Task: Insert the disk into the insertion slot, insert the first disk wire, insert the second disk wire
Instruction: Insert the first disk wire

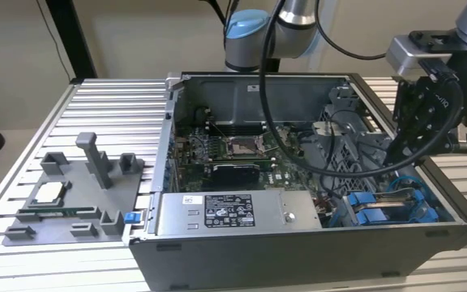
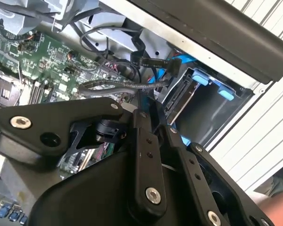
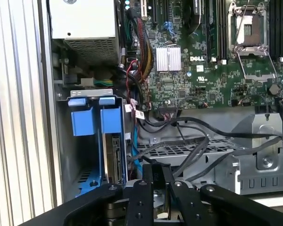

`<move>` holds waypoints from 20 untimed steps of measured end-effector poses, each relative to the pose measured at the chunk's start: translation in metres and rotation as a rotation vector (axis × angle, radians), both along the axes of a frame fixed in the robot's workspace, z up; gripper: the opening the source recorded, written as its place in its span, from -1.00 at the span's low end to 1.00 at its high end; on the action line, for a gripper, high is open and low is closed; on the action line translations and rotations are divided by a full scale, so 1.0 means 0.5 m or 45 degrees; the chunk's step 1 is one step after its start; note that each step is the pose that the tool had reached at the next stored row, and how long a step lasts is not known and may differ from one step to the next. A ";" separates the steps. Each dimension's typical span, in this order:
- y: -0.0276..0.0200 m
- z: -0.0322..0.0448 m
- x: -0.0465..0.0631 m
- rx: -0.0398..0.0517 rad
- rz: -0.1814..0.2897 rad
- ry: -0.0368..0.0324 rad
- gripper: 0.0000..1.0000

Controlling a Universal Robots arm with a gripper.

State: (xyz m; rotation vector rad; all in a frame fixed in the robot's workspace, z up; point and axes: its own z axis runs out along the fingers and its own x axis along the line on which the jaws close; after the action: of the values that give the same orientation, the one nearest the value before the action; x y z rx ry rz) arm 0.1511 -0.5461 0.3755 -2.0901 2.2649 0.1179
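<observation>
First wrist view: disk (image 3: 114, 160), blue carrier, seated upright inside insertion slot (image 3: 82, 155). Slot at near corner of PC case (image 1: 298, 258), exterior view's right. Pincer (image 3: 157, 169) narrow, fingers nearly together, just beside slot; black wires (image 3: 236, 135) near.

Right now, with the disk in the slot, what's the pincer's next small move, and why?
Probably ease the pincer toward the disk's exposed connector edge: the disk sits in the slot, and loose black cables lie beside it, seemingly unplugged.
</observation>
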 end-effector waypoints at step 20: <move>-0.0086 -0.008 0.022 -0.050 0.000 0.0223 -1.00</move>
State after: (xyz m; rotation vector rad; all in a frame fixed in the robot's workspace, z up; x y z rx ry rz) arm 0.1620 -0.5504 0.3716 -2.1163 2.2956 0.0928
